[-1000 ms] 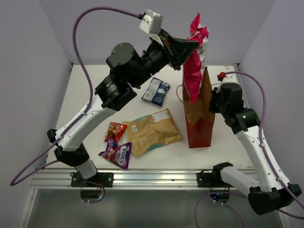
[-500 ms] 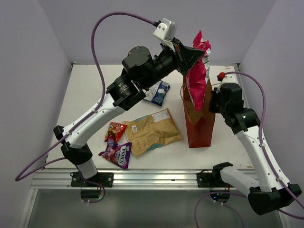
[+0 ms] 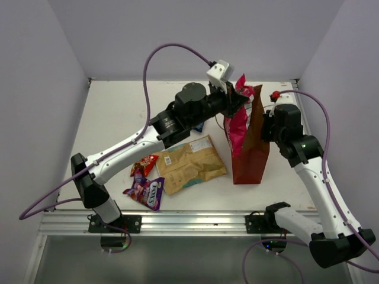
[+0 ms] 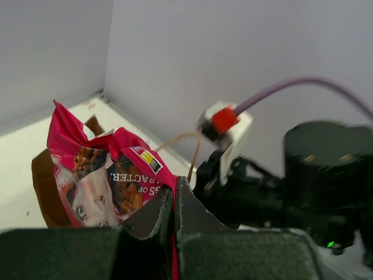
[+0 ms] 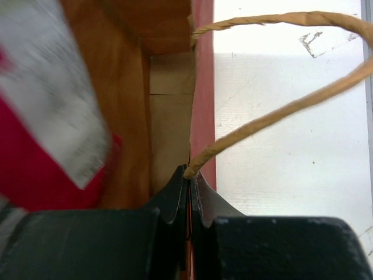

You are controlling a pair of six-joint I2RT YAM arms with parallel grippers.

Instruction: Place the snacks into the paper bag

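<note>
The red-brown paper bag [image 3: 253, 161] stands upright at the right of the table. My right gripper [image 3: 265, 128] is shut on its right rim, at the root of a string handle [image 5: 280, 114], with the kraft inside [image 5: 169, 134] in view. My left gripper [image 3: 239, 102] is shut on the top edge of the pink-and-white packet [image 3: 238, 129], whose lower part hangs inside the bag's mouth. In the left wrist view the crumpled pink packet [image 4: 105, 178] is clamped between my left gripper [image 4: 175, 188] over the bag [image 4: 42, 186]. The packet shows as a blur [image 5: 41, 146] inside the bag.
The tan kraft pouch [image 3: 190, 163] lies mid-table left of the bag. The small red-orange packet [image 3: 144, 163] and the purple FOX'S packet [image 3: 146, 191] lie near the front left. A sliver of the blue-and-white packet [image 3: 199, 126] shows under my left arm. Walls enclose the table.
My left arm has swung down and right, lowering the pink packet from high above the bag into its mouth. The right arm has kept its hold on the rim.
</note>
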